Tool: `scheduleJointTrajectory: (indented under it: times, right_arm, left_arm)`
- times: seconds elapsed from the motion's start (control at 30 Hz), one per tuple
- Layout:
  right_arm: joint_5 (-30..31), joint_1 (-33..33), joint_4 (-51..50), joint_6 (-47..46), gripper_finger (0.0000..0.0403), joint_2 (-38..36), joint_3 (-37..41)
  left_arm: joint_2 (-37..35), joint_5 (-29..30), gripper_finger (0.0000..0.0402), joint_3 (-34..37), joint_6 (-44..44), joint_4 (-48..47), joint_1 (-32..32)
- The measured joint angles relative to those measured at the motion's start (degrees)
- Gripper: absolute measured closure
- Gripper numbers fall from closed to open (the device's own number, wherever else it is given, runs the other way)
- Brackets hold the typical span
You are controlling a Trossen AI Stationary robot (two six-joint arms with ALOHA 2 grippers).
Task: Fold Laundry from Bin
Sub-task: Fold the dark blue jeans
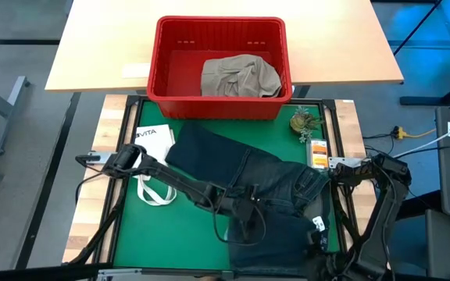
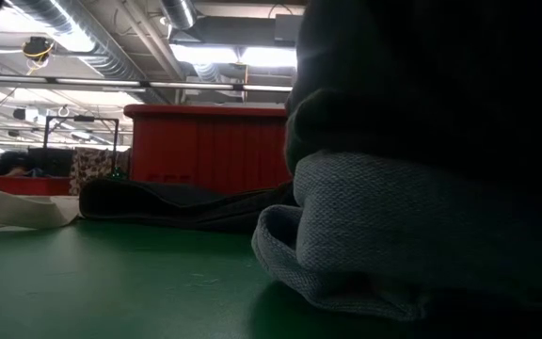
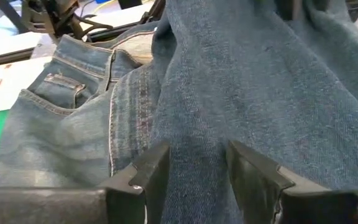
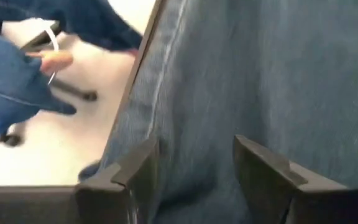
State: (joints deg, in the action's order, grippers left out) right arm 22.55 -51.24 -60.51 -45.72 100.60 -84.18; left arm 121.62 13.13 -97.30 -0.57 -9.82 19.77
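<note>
The jeans (image 1: 248,183) lie unfolded; the left claw (image 3: 194,177) and right claw (image 4: 194,177) are both open over the denim. The khaki garment (image 1: 239,76) waits in the bin (image 1: 156,58).

- Red slotted bin (image 1: 162,74): upright, open.
- Khaki-beige garment (image 1: 239,76): crumpled inside the bin, toward one end.
- Blue denim jeans (image 1: 244,176): spread and rumpled just in front of the bin, partly folded over, waistband and pocket showing.
</note>
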Motion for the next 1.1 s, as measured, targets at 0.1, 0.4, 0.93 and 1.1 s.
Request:
scheduleJointTrajectory:
  times: [0.1, 0.4, 0.93, 1.1]
  right_arm:
    - [-5.15, 0.00, -0.75, -2.05, 0.0198, 0.00, 0.00]
    - [-11.68, -0.13, -0.79, -7.66, 0.0211, 0.00, 0.00]
    - [-13.62, -0.15, -0.44, -8.25, 0.0308, 0.00, -0.02]
    - [-13.65, -0.11, 0.27, -8.05, 0.0307, 0.00, -0.02]
  left_arm:
    - [0.00, -0.79, 0.0249, 0.00, 0.01, 0.02, -0.60]
    - [0.02, -0.79, 0.0249, 0.00, 0.03, 0.00, -3.30]
    - [0.04, -10.13, 0.0249, 0.00, -0.08, 8.02, -4.80]
    - [0.63, -10.23, 0.0249, 0.00, 0.01, 9.57, -4.96]
